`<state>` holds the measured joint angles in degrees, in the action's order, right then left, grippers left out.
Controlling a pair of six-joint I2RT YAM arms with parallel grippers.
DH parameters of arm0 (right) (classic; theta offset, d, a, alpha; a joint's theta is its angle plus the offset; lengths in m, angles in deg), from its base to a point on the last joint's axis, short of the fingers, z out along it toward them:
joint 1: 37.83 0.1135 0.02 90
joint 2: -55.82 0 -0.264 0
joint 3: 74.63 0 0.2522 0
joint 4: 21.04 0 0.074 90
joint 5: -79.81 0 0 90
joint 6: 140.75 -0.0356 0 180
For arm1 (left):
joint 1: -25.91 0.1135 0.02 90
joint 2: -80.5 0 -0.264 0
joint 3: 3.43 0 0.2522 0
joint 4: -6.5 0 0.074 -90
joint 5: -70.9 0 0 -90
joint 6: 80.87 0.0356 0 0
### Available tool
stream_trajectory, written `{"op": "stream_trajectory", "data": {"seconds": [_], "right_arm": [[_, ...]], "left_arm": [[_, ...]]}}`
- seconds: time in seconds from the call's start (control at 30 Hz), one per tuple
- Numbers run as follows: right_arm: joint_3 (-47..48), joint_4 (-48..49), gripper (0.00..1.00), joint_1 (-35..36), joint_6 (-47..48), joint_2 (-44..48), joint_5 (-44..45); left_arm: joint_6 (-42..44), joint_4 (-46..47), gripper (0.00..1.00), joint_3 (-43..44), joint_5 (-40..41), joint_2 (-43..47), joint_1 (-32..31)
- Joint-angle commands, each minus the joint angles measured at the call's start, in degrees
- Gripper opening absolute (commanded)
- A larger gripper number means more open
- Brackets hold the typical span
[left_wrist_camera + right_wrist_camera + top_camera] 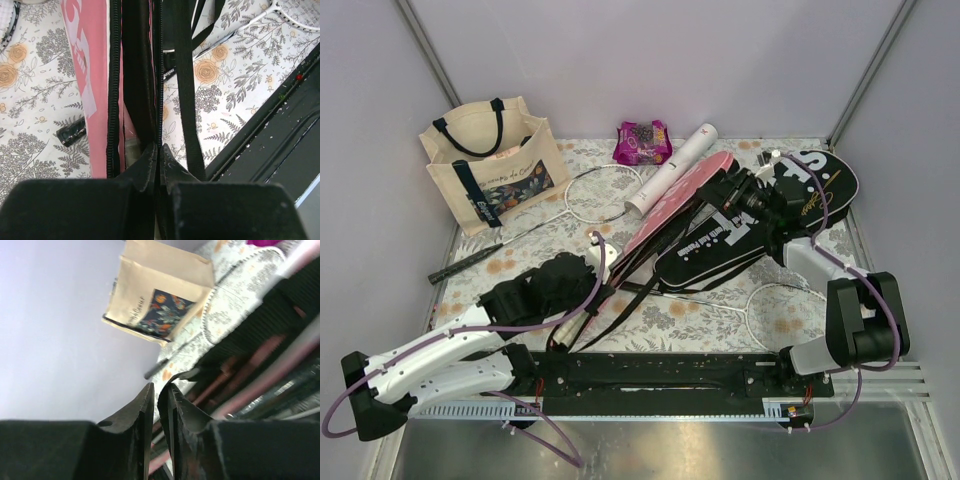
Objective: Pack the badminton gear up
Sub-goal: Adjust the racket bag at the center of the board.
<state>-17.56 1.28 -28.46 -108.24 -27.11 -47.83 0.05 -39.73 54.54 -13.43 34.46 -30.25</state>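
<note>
The pink cover (672,203) lay mid-table, running from 7 to 1 o'clock, with the black cover (740,245) against its 4 o'clock side. The left gripper (157,150) was pinched tight on the pink cover's zip edge at the 7 o'clock end. The right gripper (156,390) had its jaws a slit apart; whether it held anything could not be told.

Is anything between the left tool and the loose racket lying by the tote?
Nothing visible; only bare floral tablecloth lies between the left tool and the thin black-handled racket. The tool is shut on the pink racket-shaped cover, though.
</note>
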Motion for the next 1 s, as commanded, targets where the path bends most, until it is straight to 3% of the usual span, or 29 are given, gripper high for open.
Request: {"op": "stream_trajectory", "data": {"seconds": [0.0,0.2,0.33,0.47,0.53,0.57,0.7,0.87,0.97], "right_arm": [[7.39,4.72,0.27,2.31,-5.09,-0.02,-0.5],[11.53,-4.59,0.29,7.68,-0.43,-5.74,3.54],[17.05,-21.0,0.42,7.95,6.41,-6.63,6.52],[23.04,-39.55,0.7,7.86,18.18,-3.38,10.92],[24.8,-44.05,0.83,7.86,22.32,-1.36,11.46],[25.85,-45.64,0.99,7.77,24.25,-0.57,11.28],[29.02,-51.36,0.99,6.37,31.64,1.28,9.0],[24.55,-46.19,0.99,2.33,34.19,7.69,8.03],[24.02,-45.65,0.95,1.18,42.34,10.51,11.53]], "left_arm": [[-0.24,7.5,0.0,-0.17,-2.51,0.25,0.35],[-0.94,8.03,0.0,-0.17,-3.3,1.04,0.35],[-2.43,8.65,0.0,-0.35,-3.12,2.01,0.44],[-3.75,8.65,0.0,0.27,-3.04,2.45,0.44],[-4.28,8.3,0.0,0.79,-2.95,2.62,0.53],[-4.36,8.12,0.0,1.06,-2.77,2.62,0.7],[-5.24,7.33,0.0,1.67,-2.33,3.15,1.23],[-6.3,6.37,0.0,2.29,-2.33,3.85,2.28],[-6.39,6.19,0.0,2.2,-2.94,4.38,2.72]]}}
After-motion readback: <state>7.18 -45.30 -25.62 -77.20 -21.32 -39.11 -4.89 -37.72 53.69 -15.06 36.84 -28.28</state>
